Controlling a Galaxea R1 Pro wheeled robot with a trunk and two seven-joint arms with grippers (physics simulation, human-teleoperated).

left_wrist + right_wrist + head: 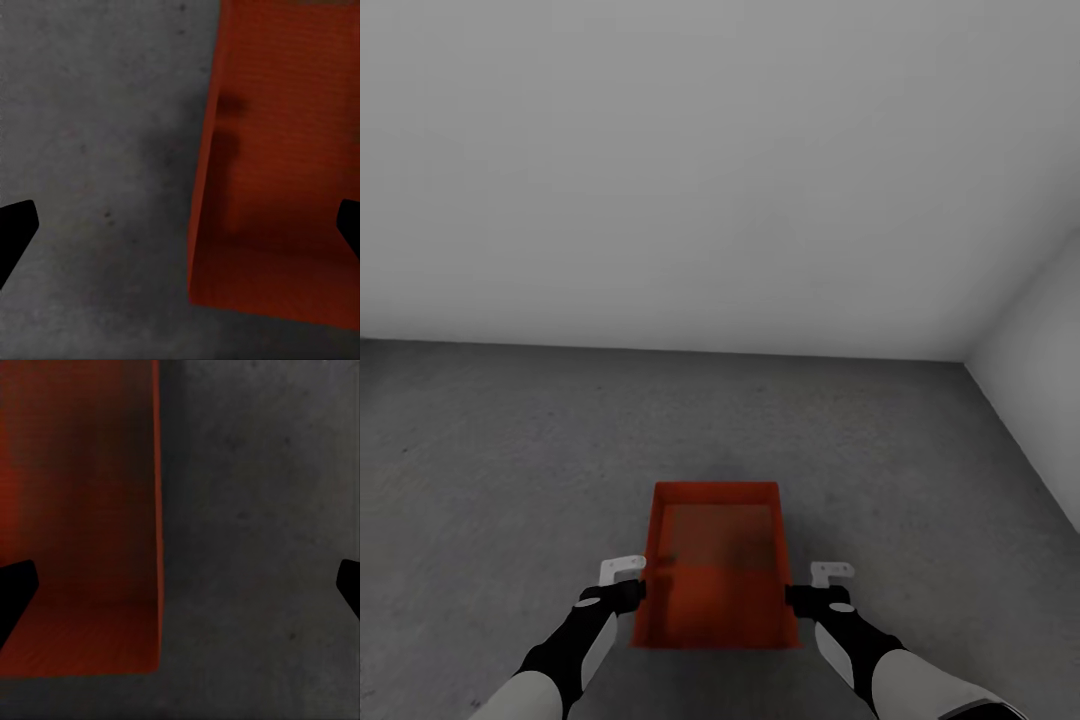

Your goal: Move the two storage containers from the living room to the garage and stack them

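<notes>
One red-orange storage container (716, 565) shows in the lower centre of the head frame, with two grippers flanking it: the left gripper (628, 580) at its left long wall and the right gripper (812, 586) at its right long wall, both toward the near end of the bin. In the left wrist view the left gripper's (180, 225) two dark fingertips stand far apart at opposite edges of the frame, straddling the container's (277, 172) side wall without pressing on it, so the jaws are wide and hold nothing. The right gripper (180, 585) reads the same in its wrist view: fingertips spread to both frame edges, one over the container's (75, 510) inside, the other over bare concrete, nothing clamped. The bin sits open side up on the dark grey floor (510, 460), its long axis running from the bottom of the head frame straight toward the top, short ends nearest and farthest. Open concrete surrounds it on the left, right and beyond. Farther up the frame, one white-grey wall (690, 170) spans the back, and a second wall (1040, 350) closes in at the right, meeting it in a corner at the frame's right middle.
</notes>
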